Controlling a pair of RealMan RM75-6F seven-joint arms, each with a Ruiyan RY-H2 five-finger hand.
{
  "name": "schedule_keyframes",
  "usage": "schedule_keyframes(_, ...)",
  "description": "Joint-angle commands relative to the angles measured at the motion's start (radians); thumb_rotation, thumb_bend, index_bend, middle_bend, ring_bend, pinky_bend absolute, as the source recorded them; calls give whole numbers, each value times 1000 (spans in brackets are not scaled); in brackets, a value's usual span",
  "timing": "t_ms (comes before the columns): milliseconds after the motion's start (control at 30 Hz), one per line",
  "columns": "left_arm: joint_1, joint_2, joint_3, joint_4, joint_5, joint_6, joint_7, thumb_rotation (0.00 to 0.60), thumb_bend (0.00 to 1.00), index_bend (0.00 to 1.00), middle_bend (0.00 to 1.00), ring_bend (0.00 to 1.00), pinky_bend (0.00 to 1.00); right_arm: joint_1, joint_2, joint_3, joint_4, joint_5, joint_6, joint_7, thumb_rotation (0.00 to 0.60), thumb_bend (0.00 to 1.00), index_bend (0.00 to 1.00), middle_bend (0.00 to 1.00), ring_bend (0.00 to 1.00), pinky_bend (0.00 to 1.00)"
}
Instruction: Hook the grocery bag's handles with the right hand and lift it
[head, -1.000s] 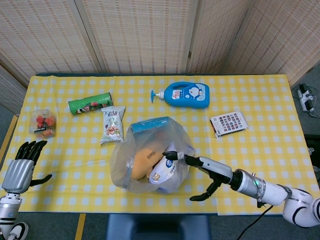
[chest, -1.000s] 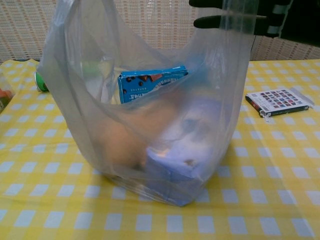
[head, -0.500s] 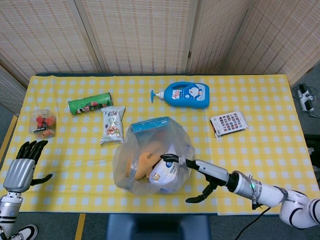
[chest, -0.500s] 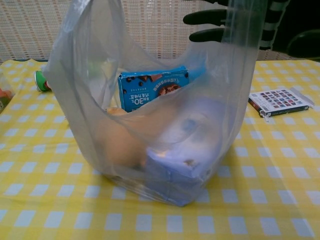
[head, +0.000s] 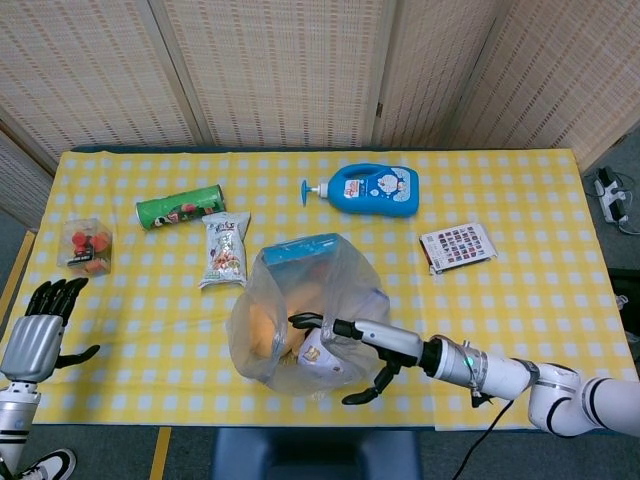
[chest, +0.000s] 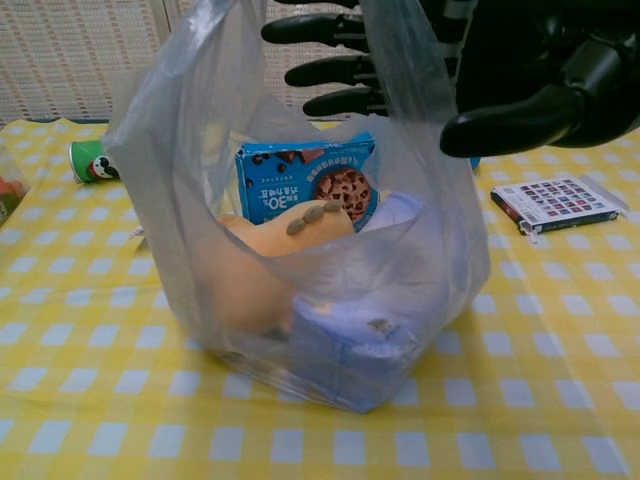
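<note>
Nearest the robot, at the front edge of the yellow checked surface (head: 560, 250), the clear grocery bag (head: 300, 320) stands upright with its mouth gathered upward. The right hand (head: 350, 345) reaches in from the right with its dark fingers (chest: 320, 70) stretched through the bag's upper part and the thumb spread below; in the chest view the plastic drapes over those fingers, but whether both handles sit on them cannot be told. The bag's base looks to rest on the surface.

Through the plastic, a blue cookie box (chest: 305, 180) shows upside-down print that reads roughly "30", the rest too small to read. An orange rounded item (chest: 250, 270) and a pale blue-white package (chest: 370, 320) lie blurred behind the film, their labels unreadable.

At the far left front corner, the left hand (head: 40, 325) hovers with fingers apart, holding nothing; its arm is cut off by the frame.

Farther back lie a white snack packet (head: 226, 248) and a small clear box of red pieces (head: 88, 246), then a green tube can (head: 180, 205) on its side, its writing illegible. To the right lies a patterned card pack (head: 457, 245). Farthest is a blue pump bottle (head: 372, 189) with a cartoon cat label.
</note>
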Motion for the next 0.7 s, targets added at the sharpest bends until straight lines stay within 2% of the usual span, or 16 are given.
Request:
schedule_keyframes(33,0,3,-3,2,-1,2,-7,600,139,17,142,93,2,15,-6,0,-9,-4,-13,-6,600,259,0,0,0,0)
schedule_keyframes(700,1,5,-4,3,-3,4,-17,600,139,11,142,99,4,52,-18,-12,-56,29,-70,-108,600,255,0,0,0,0)
